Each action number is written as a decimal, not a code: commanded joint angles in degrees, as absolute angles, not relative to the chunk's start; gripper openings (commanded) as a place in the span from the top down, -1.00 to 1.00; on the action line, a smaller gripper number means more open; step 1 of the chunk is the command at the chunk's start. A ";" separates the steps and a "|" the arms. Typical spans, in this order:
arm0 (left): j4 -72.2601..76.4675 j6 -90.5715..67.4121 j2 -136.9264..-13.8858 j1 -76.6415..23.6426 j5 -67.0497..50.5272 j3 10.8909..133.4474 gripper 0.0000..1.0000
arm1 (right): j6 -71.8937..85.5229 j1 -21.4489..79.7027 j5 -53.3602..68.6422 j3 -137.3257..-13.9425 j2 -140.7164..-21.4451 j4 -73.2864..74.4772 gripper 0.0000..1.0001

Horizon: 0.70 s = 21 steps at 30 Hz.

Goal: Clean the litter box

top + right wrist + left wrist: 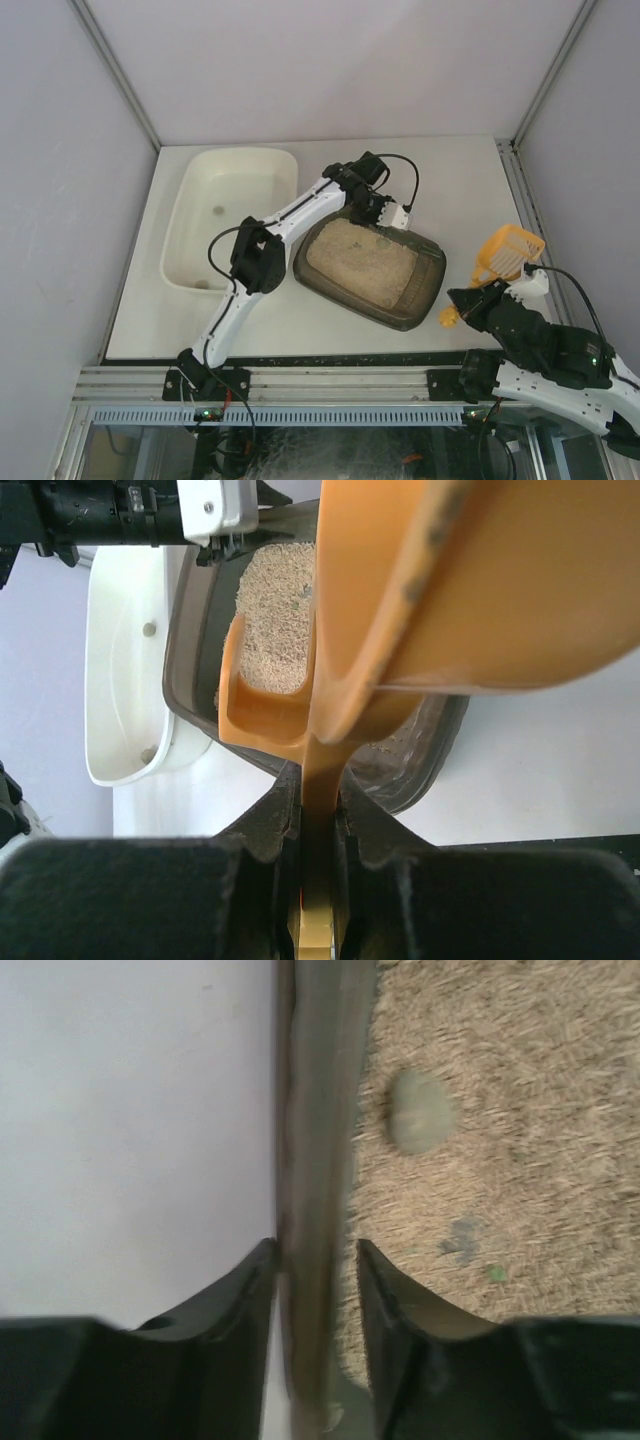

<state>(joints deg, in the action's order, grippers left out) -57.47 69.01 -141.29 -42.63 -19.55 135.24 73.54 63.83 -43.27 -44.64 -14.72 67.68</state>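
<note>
Straddling litter box (pixel 430 288) rim, left jaws, grip unclear; right jaws clamped on scoop (pixel 508 250); clump (pixel 420 1110) in litter (pixel 360 262).

No legible text, label, brand, number or sign appears in any view. The litter box (pixel 432 288), the white tub (pixel 178 232) and the orange scoop (pixel 508 250) carry no readable marking.

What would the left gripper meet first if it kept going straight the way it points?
The litter box rim: the left gripper straddles it, so the rim would seat deeper between the jaws. Past that, one finger would likely meet the litter, the other the table; depth is unclear.
</note>
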 commanded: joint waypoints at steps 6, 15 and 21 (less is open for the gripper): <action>-59.24 62.10 -138.77 -41.88 -17.98 138.79 1.00 | 75.62 63.81 -45.27 -45.22 -12.05 69.11 1.00; -58.14 34.71 -135.22 -40.79 -13.32 134.81 1.00 | 75.12 64.18 -45.11 -44.65 -13.05 67.84 1.00; -56.70 16.27 -131.56 -38.01 -13.78 132.70 1.00 | 72.69 64.17 -44.28 -44.76 -16.23 65.29 1.00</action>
